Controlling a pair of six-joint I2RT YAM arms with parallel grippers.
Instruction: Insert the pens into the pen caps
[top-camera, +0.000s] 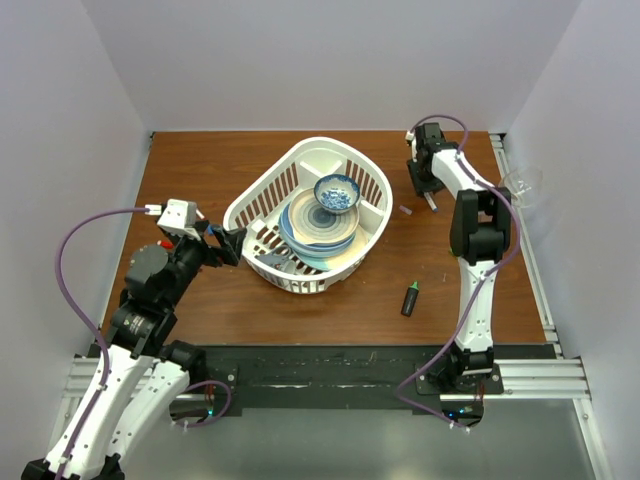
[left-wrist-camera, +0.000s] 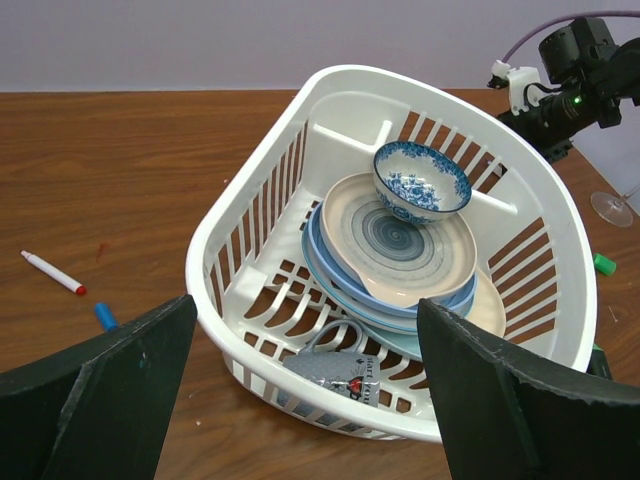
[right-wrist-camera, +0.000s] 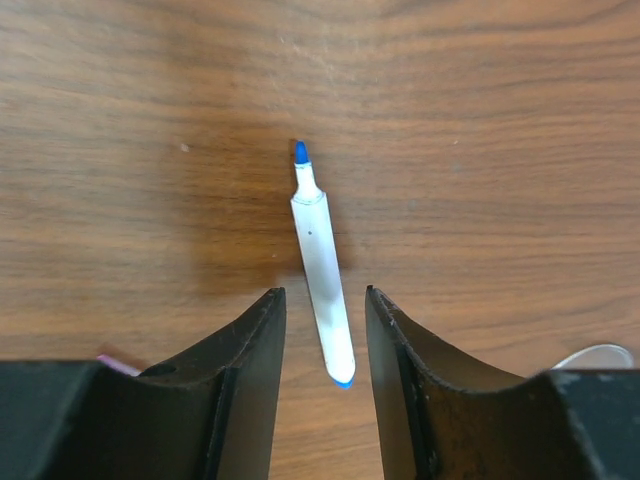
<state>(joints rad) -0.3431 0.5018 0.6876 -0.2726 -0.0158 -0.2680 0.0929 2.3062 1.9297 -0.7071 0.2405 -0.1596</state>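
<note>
In the right wrist view a white pen with a blue tip (right-wrist-camera: 320, 265) lies on the wood, its rear end between my right gripper's (right-wrist-camera: 323, 292) jaws. They stand open, with a gap on each side of the barrel. That gripper (top-camera: 428, 195) is at the table's back right. A stubby black marker with a green end (top-camera: 410, 298) lies in front of the basket's right side. The left wrist view shows a white pen with a red tip (left-wrist-camera: 55, 272), a blue cap (left-wrist-camera: 105, 316) and a green cap (left-wrist-camera: 604, 264). My left gripper (left-wrist-camera: 305, 303) hangs open beside the basket.
A white basket (top-camera: 262, 190) in the table's middle holds stacked plates (top-camera: 310, 235), a blue patterned bowl (top-camera: 337, 193) and a grey mug (left-wrist-camera: 335, 368). A wine glass (top-camera: 521, 184) stands at the right edge. A small pinkish piece (top-camera: 406, 210) lies near my right gripper.
</note>
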